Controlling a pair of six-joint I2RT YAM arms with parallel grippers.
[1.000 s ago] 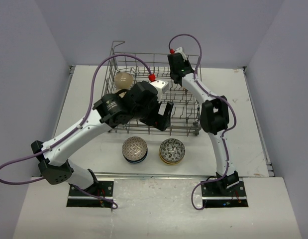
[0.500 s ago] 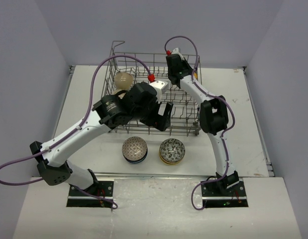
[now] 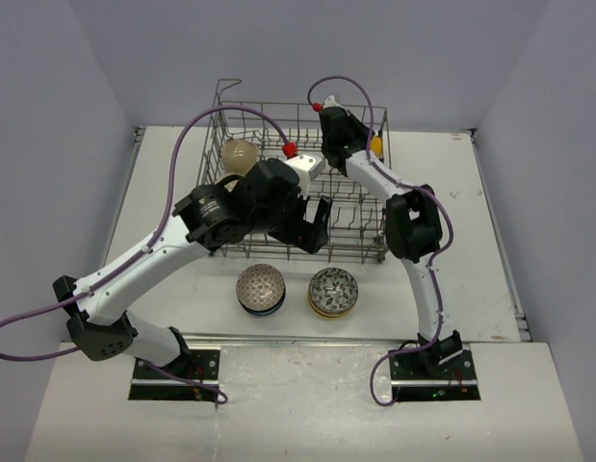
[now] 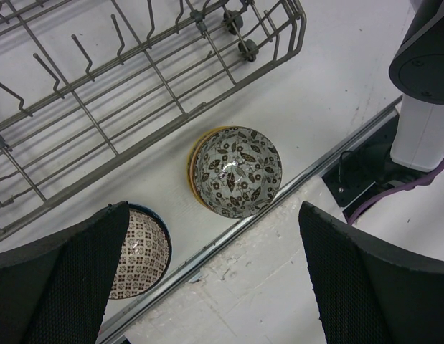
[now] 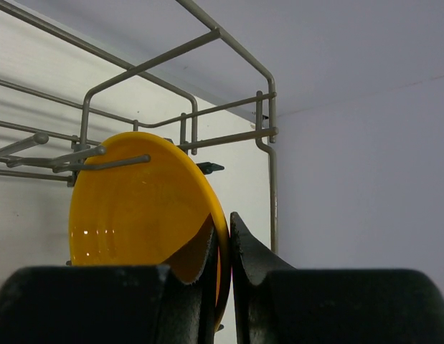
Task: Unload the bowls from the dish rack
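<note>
The right hand (image 5: 223, 228) pinched the yellow bowl (image 5: 135, 208) by its rim at the rack's (image 5: 268, 143) far right corner. It probably needed a straight lift clear of the tines before swinging out, while the left hand (image 4: 213, 215) hung spread above the brown bowl (image 4: 236, 172) near the bench's (image 4: 336, 86) near edge.

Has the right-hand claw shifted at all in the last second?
Yes. The right gripper has risen a little and turned near the rack's far rail, uncovering the orange bowl its jaws pinch.
</note>
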